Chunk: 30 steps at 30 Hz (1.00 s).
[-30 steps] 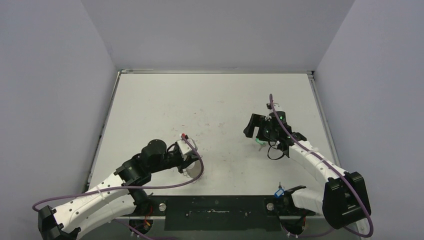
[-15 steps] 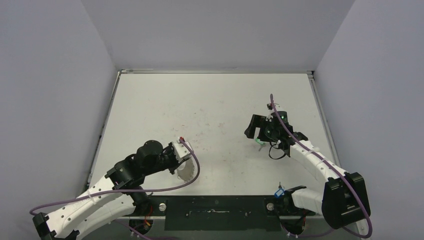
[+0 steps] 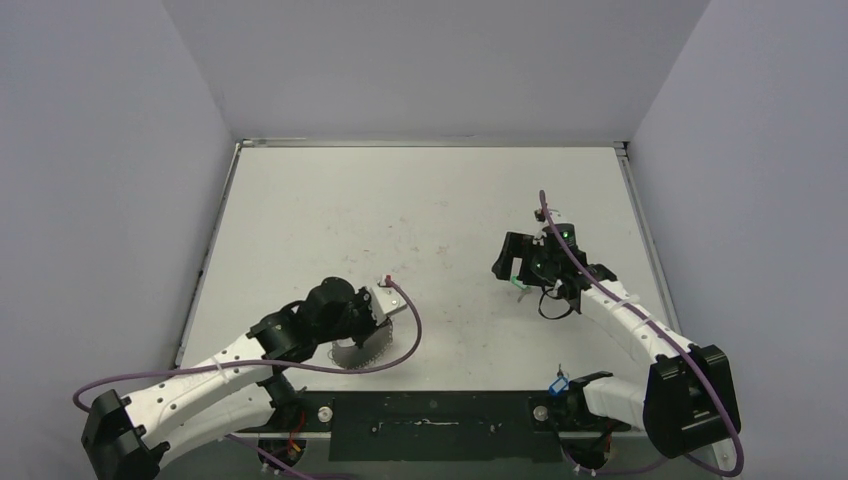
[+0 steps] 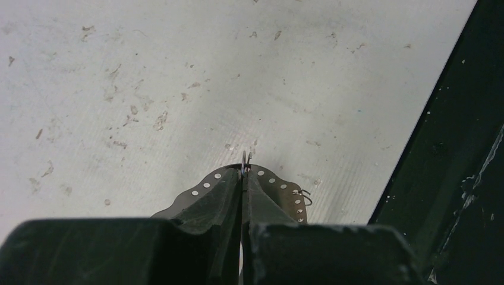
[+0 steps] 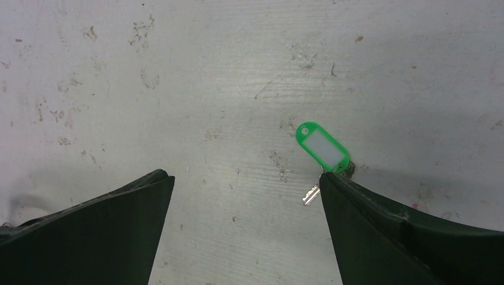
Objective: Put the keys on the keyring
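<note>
My left gripper (image 3: 362,334) points down at the table near the front edge and is shut on the keyring (image 3: 363,352), a pale-grey round piece with a dotted rim. In the left wrist view its scalloped, dotted rim (image 4: 285,191) fans out on both sides of my closed gripper (image 4: 243,173), and a thin metal edge pokes out between the tips. My right gripper (image 3: 518,268) hangs open over the green-tagged key (image 5: 321,146). The tag lies just off the right fingertip (image 5: 333,184) of that gripper (image 5: 242,178), with the key's silver blade (image 5: 310,195) beside it. A blue tag (image 3: 558,384) lies by the right arm's base.
The black strip (image 3: 430,420) runs along the table's near edge, close to the left gripper, and shows at the right of the left wrist view (image 4: 457,178). Grey walls close in the table on three sides. Purple cables (image 3: 400,350) loop off both wrists.
The left arm has turned its wrist, lowering the keyring toward the table. The right gripper has stayed open over the green key, hardly moving.
</note>
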Tool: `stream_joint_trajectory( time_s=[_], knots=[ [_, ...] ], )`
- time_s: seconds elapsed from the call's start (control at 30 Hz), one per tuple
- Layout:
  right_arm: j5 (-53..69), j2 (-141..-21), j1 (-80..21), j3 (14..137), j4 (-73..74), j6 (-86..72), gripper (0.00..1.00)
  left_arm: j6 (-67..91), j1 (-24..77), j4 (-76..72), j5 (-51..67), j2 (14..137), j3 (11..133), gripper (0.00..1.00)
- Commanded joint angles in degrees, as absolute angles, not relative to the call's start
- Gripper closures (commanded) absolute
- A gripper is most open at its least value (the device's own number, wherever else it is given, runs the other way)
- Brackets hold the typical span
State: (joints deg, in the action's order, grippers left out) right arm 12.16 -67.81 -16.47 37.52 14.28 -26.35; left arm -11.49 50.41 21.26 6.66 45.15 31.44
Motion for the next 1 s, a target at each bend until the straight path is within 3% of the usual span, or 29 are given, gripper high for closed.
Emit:
stream_joint_trajectory(
  time_s=[0.0,0.2,0.37,0.53,0.97],
  knots=[
    [9.0,-65.8,-16.0,39.5,16.6,-24.4,0.00,-9.8,50.2,7.6,10.7,47.6,29.4,1.00],
    [4.8,-67.0,-15.9,41.4,19.7,-23.2,0.06,-8.4,50.2,-1.1,12.6,48.8,25.6,1.00],
    [3.0,-71.5,-15.6,43.5,22.2,-22.8,0.28,-7.2,50.2,-5.3,13.5,47.3,23.0,1.00],
    [2.6,-74.6,-14.7,43.7,22.9,-22.6,0.42,-7.6,50.2,-4.9,13.3,45.3,22.5,1.00],
    [0.4,-76.2,-13.5,43.1,24.7,-20.8,0.43,-5.5,50.2,-6.1,14.6,43.8,21.5,1.00]
  ],
)
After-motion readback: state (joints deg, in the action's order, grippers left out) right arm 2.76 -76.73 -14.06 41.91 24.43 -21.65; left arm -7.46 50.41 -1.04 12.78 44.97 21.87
